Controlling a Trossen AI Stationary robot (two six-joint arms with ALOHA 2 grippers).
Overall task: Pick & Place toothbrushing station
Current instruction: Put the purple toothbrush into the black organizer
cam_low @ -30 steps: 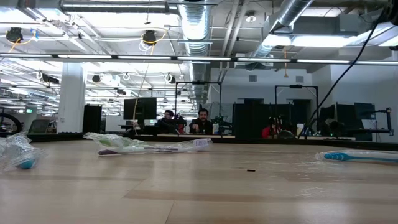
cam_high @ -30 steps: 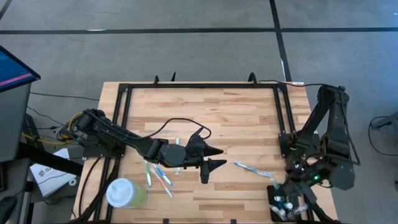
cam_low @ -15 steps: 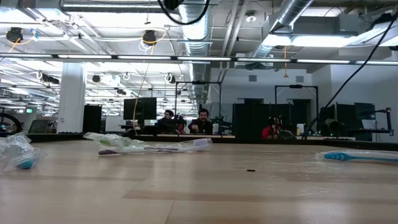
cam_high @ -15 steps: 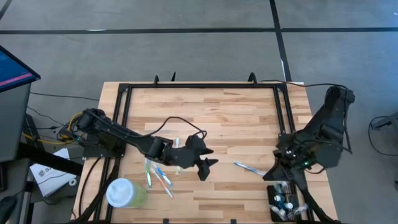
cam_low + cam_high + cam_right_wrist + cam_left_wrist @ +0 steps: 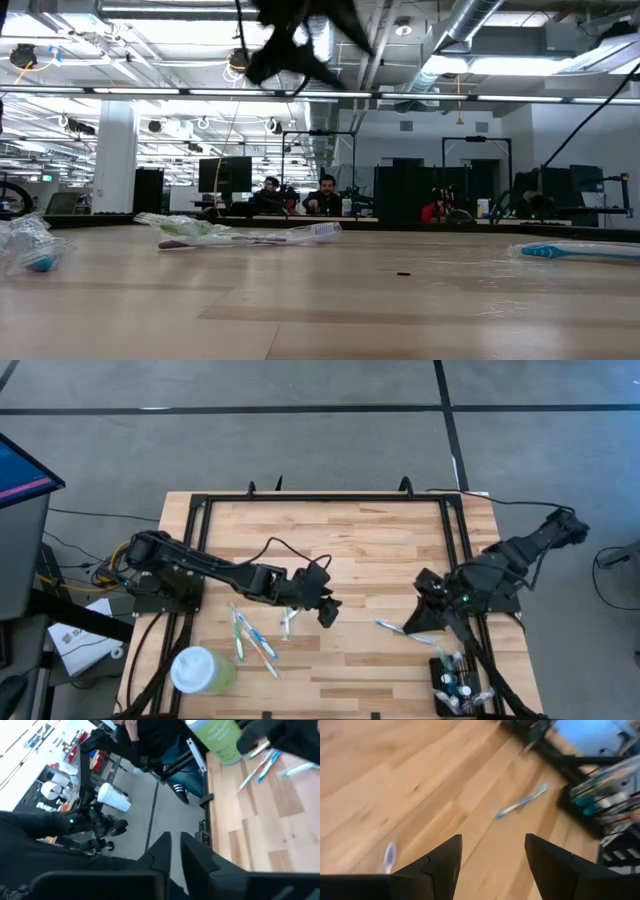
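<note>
The toothbrushing station [image 5: 455,690], a small black holder with brushes standing in it, rests on the table's near right corner; it also shows in the left wrist view [image 5: 600,795]. My left gripper [image 5: 325,610] is open and empty above the table's middle, its fingers apart in its wrist view [image 5: 492,862]. My right gripper [image 5: 410,624] is shut and empty, left of and beyond the station, over the near end of a blue toothbrush [image 5: 395,628] lying flat on the wood. Its fingers lie close together in its wrist view [image 5: 176,851].
A pale green cup with a white lid [image 5: 200,670] stands at the near left. Several loose toothbrushes [image 5: 252,640] lie beside it, and one white one [image 5: 287,620] lies by the left gripper. A black frame [image 5: 325,497] runs round the table. People sit far behind [image 5: 300,195].
My right gripper has left the station at the near right corner and swung toward the table's left and far side, ending by the blue toothbrush, its arm stretched out high. My left gripper has drawn back a little toward the far left and come down. The station has not moved.
</note>
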